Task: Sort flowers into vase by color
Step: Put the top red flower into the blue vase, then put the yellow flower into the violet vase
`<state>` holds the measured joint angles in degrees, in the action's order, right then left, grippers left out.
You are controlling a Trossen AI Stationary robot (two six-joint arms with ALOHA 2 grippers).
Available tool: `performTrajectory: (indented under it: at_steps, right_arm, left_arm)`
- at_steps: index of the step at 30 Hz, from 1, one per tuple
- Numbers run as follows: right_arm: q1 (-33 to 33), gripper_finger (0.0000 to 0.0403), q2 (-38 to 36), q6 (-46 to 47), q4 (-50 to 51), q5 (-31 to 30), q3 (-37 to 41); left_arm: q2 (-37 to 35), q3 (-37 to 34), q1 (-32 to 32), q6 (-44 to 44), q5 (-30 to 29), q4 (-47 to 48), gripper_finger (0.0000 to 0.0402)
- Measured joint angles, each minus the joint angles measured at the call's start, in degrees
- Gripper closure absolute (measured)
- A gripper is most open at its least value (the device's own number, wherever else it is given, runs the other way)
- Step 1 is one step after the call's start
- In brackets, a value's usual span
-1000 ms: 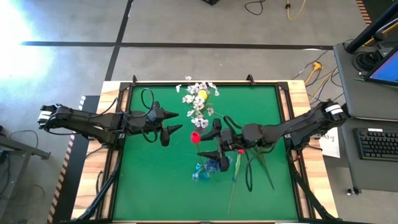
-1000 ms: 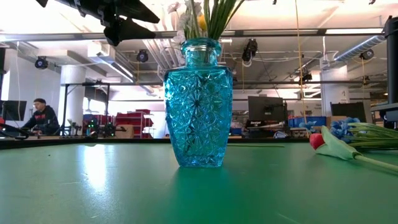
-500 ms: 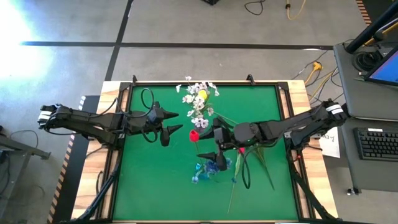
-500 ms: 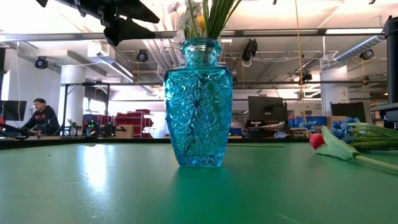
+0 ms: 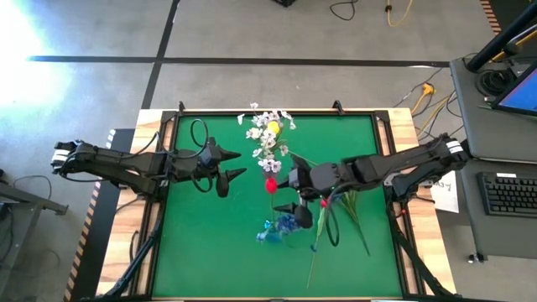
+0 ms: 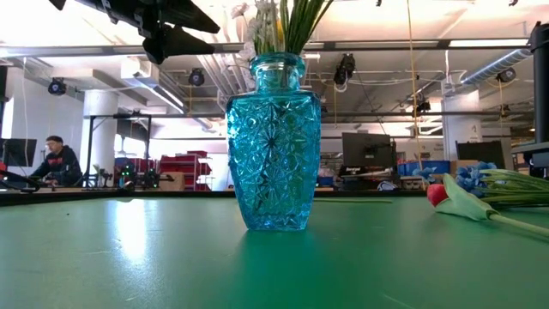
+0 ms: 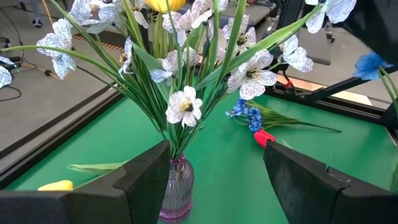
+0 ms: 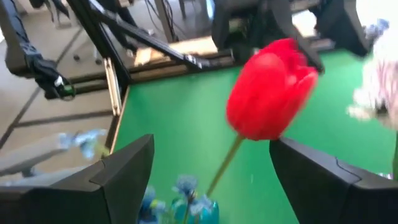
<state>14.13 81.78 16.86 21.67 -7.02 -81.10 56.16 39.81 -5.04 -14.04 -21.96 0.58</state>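
Observation:
A red tulip (image 8: 270, 90) stands upright with its stem (image 8: 222, 163) running down into the blue glass vase (image 8: 194, 210), which also holds blue blooms (image 5: 284, 225). My right gripper (image 5: 284, 193) hovers open just right of the tulip, its fingers (image 8: 127, 171) wide on either side of the stem and clear of it. My left gripper (image 5: 243, 163) waits open left of the bouquet. It faces a clear vase (image 7: 176, 194) that holds white blossoms (image 7: 181, 106) and a yellow tulip (image 5: 273, 127).
A red tulip (image 6: 437, 194) and a blue bloom (image 6: 473, 177) lie on the green mat at the right, their long stems (image 5: 319, 243) reaching toward the near edge. A yellow bud (image 7: 56, 185) lies on the mat beside the clear vase. The mat's left half is bare (image 5: 201, 243).
My right gripper has sunk a little and turned, its fingers now slanting down, drawing back a little toward the table's right edge. The red tulip's head has swung slightly toward the right and stands in the blue vase.

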Motion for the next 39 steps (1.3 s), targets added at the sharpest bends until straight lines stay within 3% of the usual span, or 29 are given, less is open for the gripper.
performTrajectory:
  at_steps: [11, 19, 24, 31, 39]
  right_arm:
    - [0.00, 0.0092, 0.00, 4.21, 5.55, 8.89, -4.25]
    - [0.00, 0.0101, 0.02, 5.19, 12.69, 8.96, -8.66]
    - [-0.13, 0.0100, 0.04, 6.54, 23.13, 6.62, -13.28]
    - [-0.15, 0.0109, -0.47, 6.68, 42.14, -4.05, -16.52]
    - [-0.36, 0.0126, -5.63, 6.56, 42.97, -7.42, -10.80]
  left_arm:
    - [0.00, 0.00, 0.00, 0.46, 0.00, -0.02, 0.0154]
    - [0.00, 0.00, -0.01, 0.46, 0.00, -0.02, 0.0154]
    - [0.00, 0.00, 0.00, 0.46, 0.00, 0.17, 0.0154]
    - [0.00, 0.00, 0.00, 0.46, 0.00, 0.84, 0.0154]
    - [0.00, 0.00, -0.01, 0.48, 0.00, 0.87, 0.0154]
